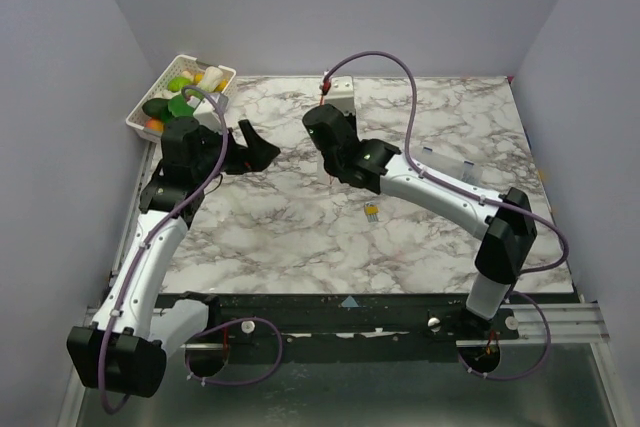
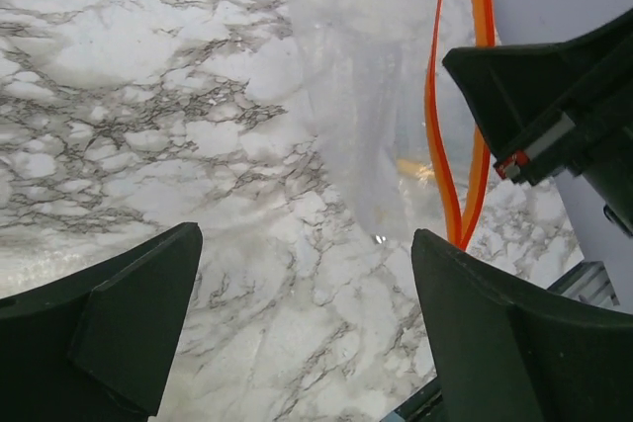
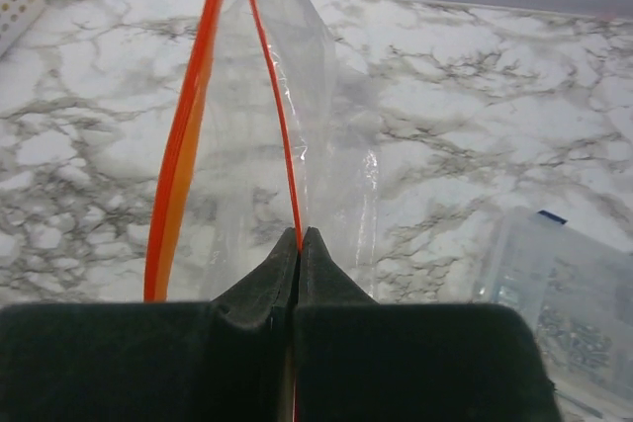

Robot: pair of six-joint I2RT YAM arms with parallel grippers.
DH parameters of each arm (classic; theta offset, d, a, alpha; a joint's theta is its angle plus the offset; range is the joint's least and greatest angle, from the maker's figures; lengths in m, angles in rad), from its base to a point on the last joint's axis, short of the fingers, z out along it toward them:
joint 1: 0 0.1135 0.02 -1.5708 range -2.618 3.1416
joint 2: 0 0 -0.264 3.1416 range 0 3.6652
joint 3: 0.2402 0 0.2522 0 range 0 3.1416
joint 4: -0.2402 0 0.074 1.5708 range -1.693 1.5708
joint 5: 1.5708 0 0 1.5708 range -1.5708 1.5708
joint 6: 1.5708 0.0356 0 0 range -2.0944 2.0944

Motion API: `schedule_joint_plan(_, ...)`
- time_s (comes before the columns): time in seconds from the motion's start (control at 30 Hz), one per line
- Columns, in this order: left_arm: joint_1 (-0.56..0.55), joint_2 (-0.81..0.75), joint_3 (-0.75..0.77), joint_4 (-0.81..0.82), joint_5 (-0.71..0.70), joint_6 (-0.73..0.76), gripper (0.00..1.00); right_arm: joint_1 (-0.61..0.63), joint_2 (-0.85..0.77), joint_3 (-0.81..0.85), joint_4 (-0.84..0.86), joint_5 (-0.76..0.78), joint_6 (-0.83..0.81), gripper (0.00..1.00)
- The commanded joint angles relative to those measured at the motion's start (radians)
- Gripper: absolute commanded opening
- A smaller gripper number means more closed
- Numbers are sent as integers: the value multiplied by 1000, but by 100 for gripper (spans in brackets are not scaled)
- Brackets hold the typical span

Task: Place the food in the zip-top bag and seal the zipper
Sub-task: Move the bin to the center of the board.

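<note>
Looking at your right gripper (image 3: 299, 244): what does it pinch?
— It is pressed tight on the zipper (image 3: 183, 145) of the zip-top bag (image 3: 326, 116), holding it up with its mouth open.
— And your left gripper (image 2: 305, 244)?
— Spread wide, holding nothing, just beside the bag. The food (image 1: 160, 107) lies in the white basket (image 1: 133, 119) at the table's (image 1: 300, 237) far left corner.

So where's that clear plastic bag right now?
In the overhead view the zip-top bag is at the far middle of the table, right of the white basket. The right pincer is shut on its orange zipper.
</note>
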Motion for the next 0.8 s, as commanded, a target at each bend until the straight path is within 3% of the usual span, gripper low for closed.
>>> schedule_joint_plan(0.0,10,-35,73,-130,-125,80,91,-56,-65,-68,89,30,-152,1)
schedule_joint_plan(0.13,82,-17,99,-144,-194,99,91,-81,-86,-142,188,46,-251,1)
schedule_joint_plan(0.27,203,58,109,-23,-260,28,89,-106,-48,-152,246,22,-314,1)
schedule_joint_plan(0.4,279,205,151,118,-403,-33,82,-120,-10,-134,257,-50,-315,1)
schedule_joint_plan(0.6,377,473,269,352,-397,-128,80,-126,-1,-121,269,-114,-313,1)
schedule_joint_plan(0.77,399,696,492,378,-490,-177,79,-129,-8,-149,281,-145,-308,1)
